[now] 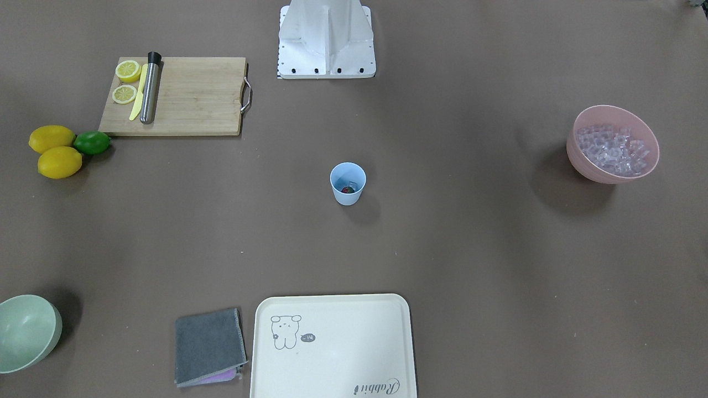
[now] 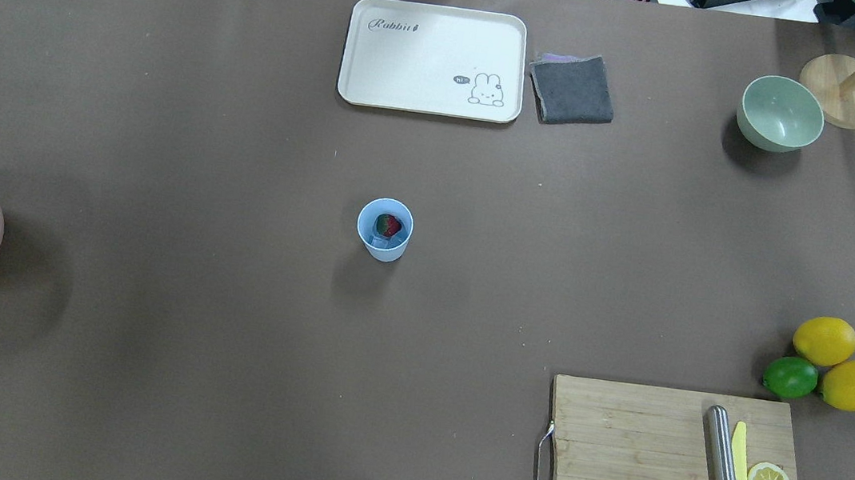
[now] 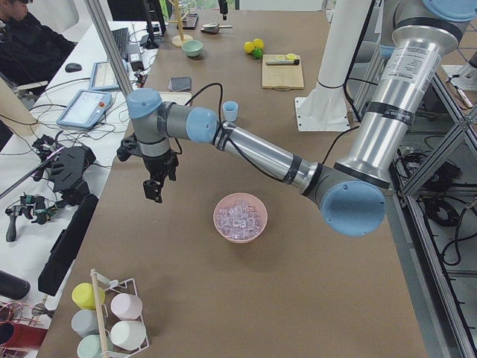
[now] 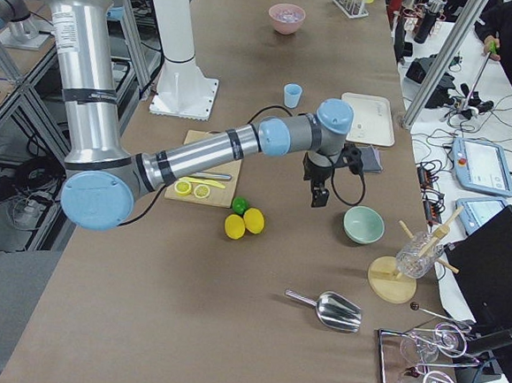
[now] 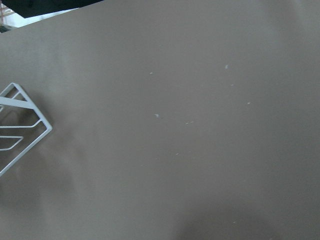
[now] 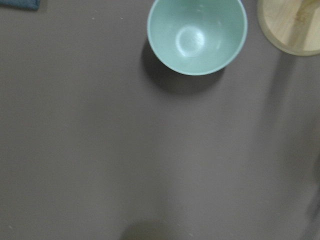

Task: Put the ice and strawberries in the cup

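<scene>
While cup (image 2: 384, 251) holds strawberry (image 2: 389, 225) (ice (image 1: 352, 184) too), cream tray (image 2: 415, 61) reads "Rabbit"

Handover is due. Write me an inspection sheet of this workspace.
Surface: brown table cover, few pale specks, no spills seen.
Job's things: cup upright mid-table, strawberry and an ice piece inside; more ice in the pink bowl.
Clutter: cutting board with lemon halves, muddler, yellow knife; two lemons, lime, green bowl, grey cloth, tray.
Grippers: left gripper and right gripper hang above the table, away from the cup; both are open.
Cables: black cable loops by the left wrist, another by the right.
Surroundings: operators at side desks; cup rack and metal scoop at the table ends.
</scene>
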You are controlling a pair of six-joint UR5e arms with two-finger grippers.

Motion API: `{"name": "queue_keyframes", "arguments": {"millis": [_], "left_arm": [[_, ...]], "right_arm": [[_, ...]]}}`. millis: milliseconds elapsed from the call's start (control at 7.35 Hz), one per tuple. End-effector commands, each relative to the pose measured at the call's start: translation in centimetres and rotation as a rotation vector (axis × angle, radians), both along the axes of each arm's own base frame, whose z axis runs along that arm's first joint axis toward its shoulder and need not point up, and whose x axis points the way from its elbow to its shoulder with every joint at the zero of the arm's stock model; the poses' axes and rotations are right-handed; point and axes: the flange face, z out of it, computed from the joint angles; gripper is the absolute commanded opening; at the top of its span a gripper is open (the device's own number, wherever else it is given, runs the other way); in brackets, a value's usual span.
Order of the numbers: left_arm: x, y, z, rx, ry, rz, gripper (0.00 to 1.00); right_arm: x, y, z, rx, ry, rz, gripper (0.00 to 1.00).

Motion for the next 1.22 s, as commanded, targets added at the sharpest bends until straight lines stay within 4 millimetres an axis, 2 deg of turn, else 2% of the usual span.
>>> {"name": "queue_keyframes", "arguments": {"millis": [0,136,272,408,680,952,1088], "left_arm": [[-2.6,6.0,7.7,-0.015,-0.001,0.032,0.98],[-2.7,6.4,8.5,-0.055,-0.005,-0.005,0.98],[-2.3,6.7,10.9,-0.089,-0.013,-0.002,0.98],[-2.5,6.8,12.1,-0.069,-0.009,-0.009,0.98],[-2.8,7.1,12.0,-0.069,-0.001,-0.018,0.98],[-4.0,7.3,11.3,-0.068,0.058,-0.049,0.98],[-4.0,7.3,11.4,-0.073,0.072,-0.052,0.98]], "right_arm": [[10.9,5.0,8.9,-0.001,0.011,-0.007,1.0],[13.6,6.7,10.6,-0.009,0.02,0.012,1.0],[15.7,9.1,12.9,-0.006,0.036,0.003,1.0],[16.2,9.7,13.2,-0.007,0.038,0.001,1.0],[15.9,9.3,13.6,-0.044,0.071,-0.009,1.0],[13.5,7.1,13.3,-0.054,0.075,-0.046,1.0],[13.1,6.2,13.3,-0.054,0.075,-0.057,1.0]]}}
